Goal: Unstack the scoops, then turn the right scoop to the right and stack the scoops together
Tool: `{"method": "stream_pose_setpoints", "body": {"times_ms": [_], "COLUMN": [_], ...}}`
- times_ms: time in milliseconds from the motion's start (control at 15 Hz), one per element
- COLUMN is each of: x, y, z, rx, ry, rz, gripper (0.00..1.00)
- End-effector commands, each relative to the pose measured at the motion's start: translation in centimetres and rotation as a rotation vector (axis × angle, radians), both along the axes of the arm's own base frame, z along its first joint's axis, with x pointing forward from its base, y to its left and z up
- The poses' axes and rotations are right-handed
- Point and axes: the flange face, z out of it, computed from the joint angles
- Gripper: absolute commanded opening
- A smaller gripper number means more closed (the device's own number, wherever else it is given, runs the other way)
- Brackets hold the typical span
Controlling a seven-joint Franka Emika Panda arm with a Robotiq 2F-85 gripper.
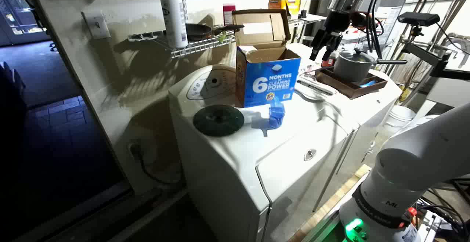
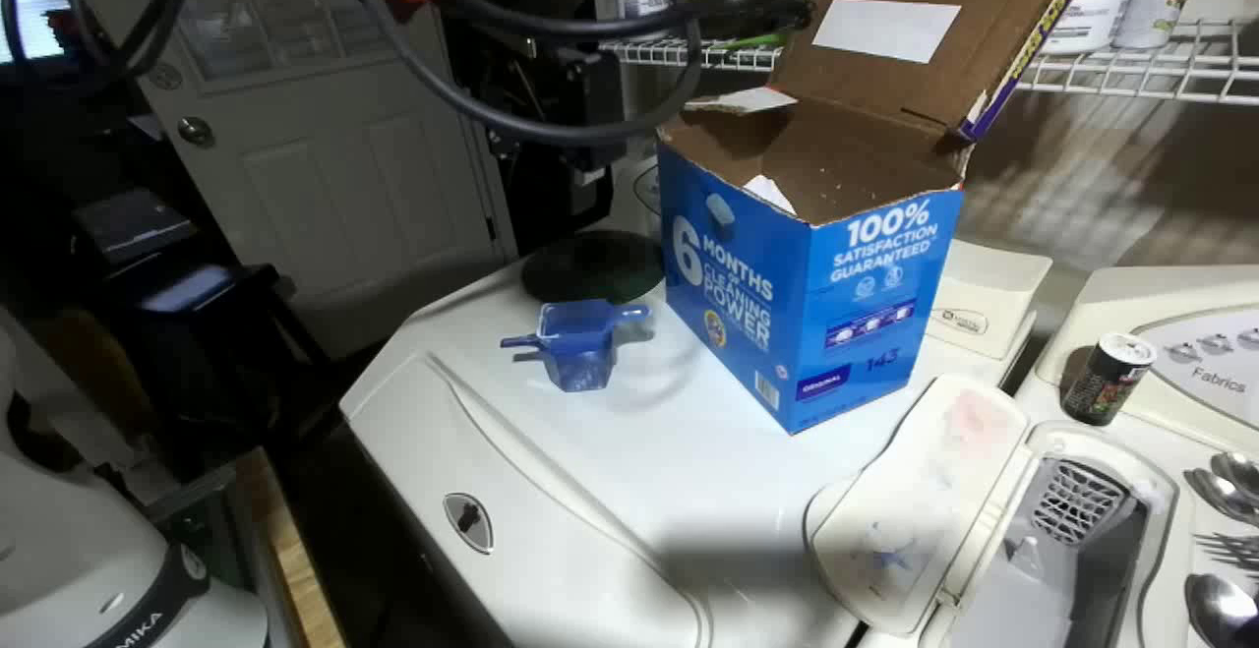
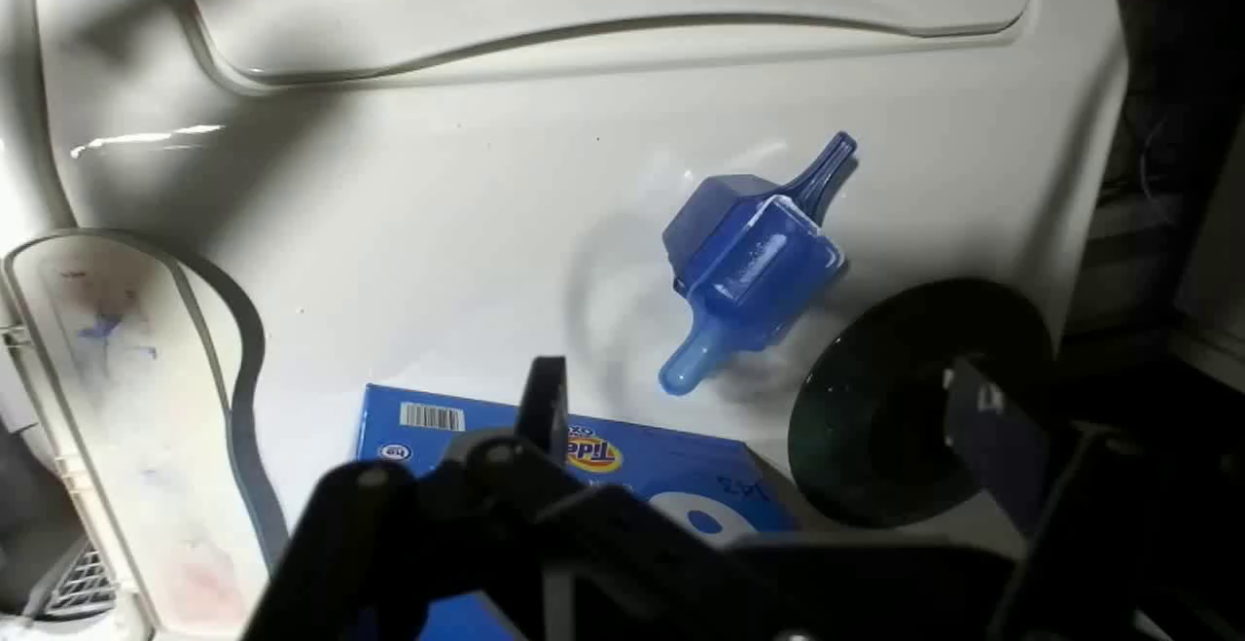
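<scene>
Two small translucent blue scoops are stacked one in the other on the white machine top, handles pointing opposite ways. The stack stands in both exterior views [image 1: 276,114] [image 2: 580,351]. In the wrist view the lighter scoop [image 3: 764,271] has its handle toward the box, and the darker scoop [image 3: 715,218] has its handle pointing away from the box. My gripper [image 1: 320,55] is open and empty, raised above the machine tops and apart from the scoops. Its spread fingers also show in the wrist view [image 3: 764,403], with nothing between them.
The open blue cardboard box [image 1: 270,82] stands right behind the scoops. A black round disc [image 1: 218,120] lies beside them. A brown tray [image 1: 352,91] holds a grey pot [image 1: 352,67]. A black can [image 2: 1109,378] and loose cutlery [image 2: 1220,609] lie farther along.
</scene>
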Motion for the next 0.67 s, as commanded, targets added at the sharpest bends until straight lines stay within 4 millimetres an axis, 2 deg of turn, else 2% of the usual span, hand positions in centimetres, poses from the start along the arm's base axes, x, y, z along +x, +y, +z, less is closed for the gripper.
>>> {"method": "stream_pose_setpoints", "body": {"times_ms": [0, 333, 600], "x": [0.0, 0.0, 0.8], "y": [0.0, 0.0, 0.3], "z": [0.0, 0.0, -2.6], "rx": [0.000, 0.000, 0.062], "ry": [0.001, 0.001, 0.039], "rz": [0.000, 0.000, -0.029], "gripper": [1.00, 1.00, 1.00]}}
